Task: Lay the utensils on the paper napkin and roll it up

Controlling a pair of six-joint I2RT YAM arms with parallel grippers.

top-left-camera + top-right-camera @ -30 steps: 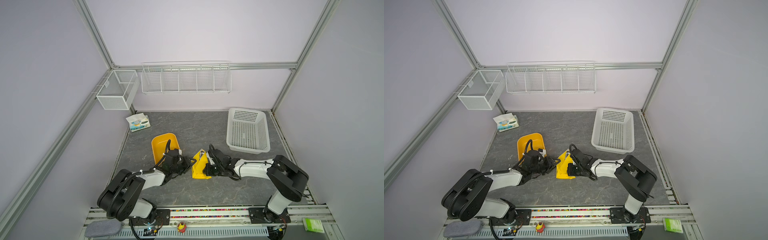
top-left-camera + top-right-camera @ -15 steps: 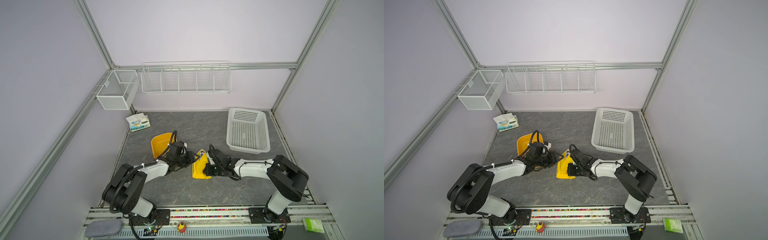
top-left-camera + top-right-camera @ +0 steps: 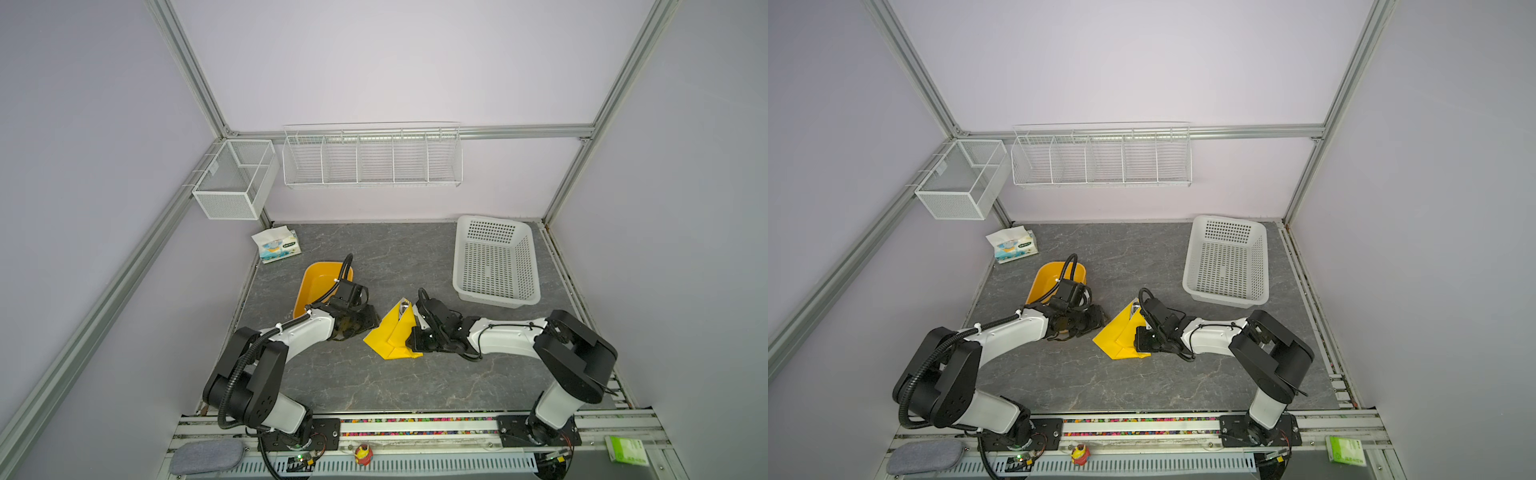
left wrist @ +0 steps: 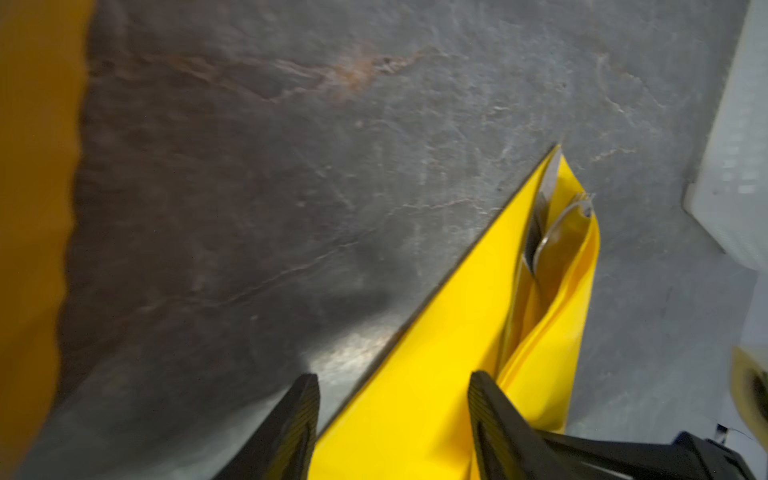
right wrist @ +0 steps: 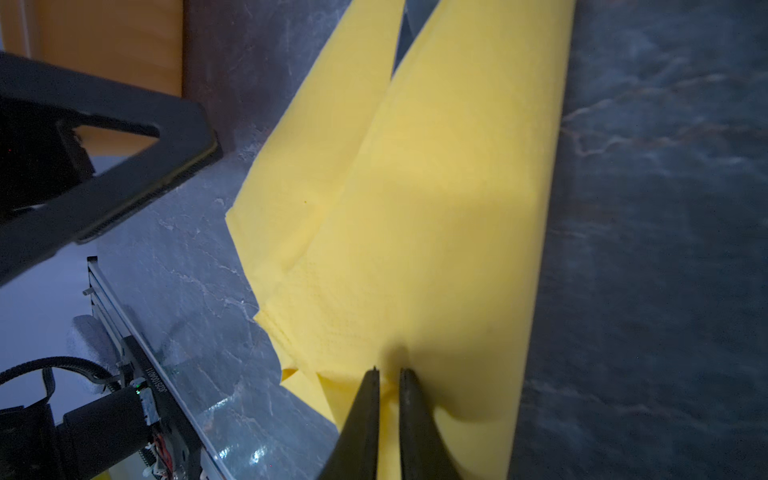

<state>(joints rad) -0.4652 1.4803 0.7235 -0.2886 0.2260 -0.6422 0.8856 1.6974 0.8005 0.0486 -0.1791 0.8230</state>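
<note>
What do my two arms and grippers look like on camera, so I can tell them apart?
Both the left arm and right arm have white link shells between bulky black joint housings. A ribbed black hose runs along the left arm; a thin black cable loops along the right. The left gripper and right gripper are black, with slim tapered fingers.

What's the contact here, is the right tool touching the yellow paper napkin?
Touching. The right wrist view shows the right tool pinched on a fold of the paper napkin, with yellow paper squeezed between its nearly shut jaws.
</note>
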